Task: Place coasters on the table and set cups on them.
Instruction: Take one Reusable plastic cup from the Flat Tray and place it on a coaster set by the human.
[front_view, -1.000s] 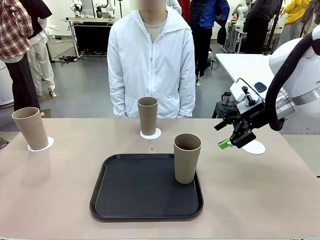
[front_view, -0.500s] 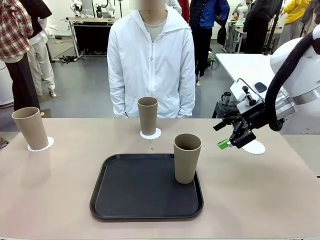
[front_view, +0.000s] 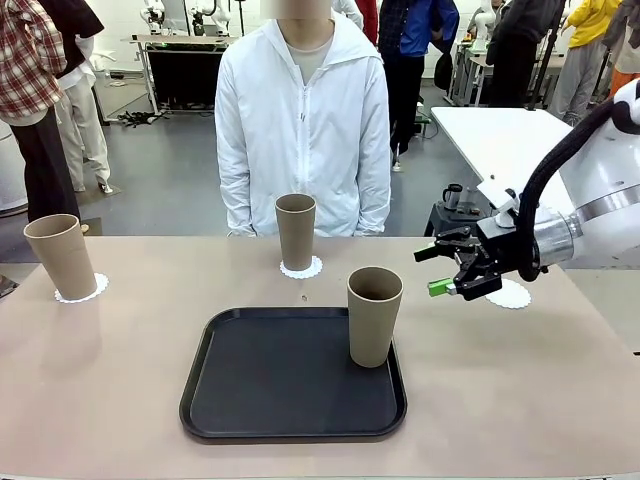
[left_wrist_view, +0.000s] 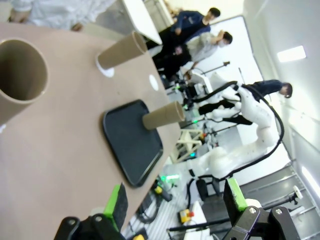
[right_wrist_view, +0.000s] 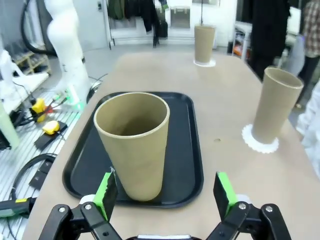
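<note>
Three tan cups show. One cup (front_view: 60, 255) stands on a lacy coaster (front_view: 82, 290) at the table's far left. A second cup (front_view: 295, 230) stands on a coaster (front_view: 301, 268) in front of the person. The third cup (front_view: 374, 315) (right_wrist_view: 132, 145) stands in the black tray's right corner (front_view: 290, 385). My right gripper (front_view: 432, 270) (right_wrist_view: 165, 192) hovers open just right of that cup, level with its rim and apart from it. Behind it lies a bare coaster (front_view: 512, 294), partly hidden. My left gripper (left_wrist_view: 175, 200) is open with nothing between its fingers, above the table (left_wrist_view: 50, 160).
A person in a white jacket (front_view: 303, 130) stands at the far edge, hands in sight. The tray (right_wrist_view: 187, 150) sits at the middle front of the table (front_view: 520, 380). A white table (front_view: 490, 130) stands behind on the right. Other people stand farther off.
My right gripper has moved a little to the left, closer to the cup on the tray, and turned more level. Cups, coasters and tray have not moved.
</note>
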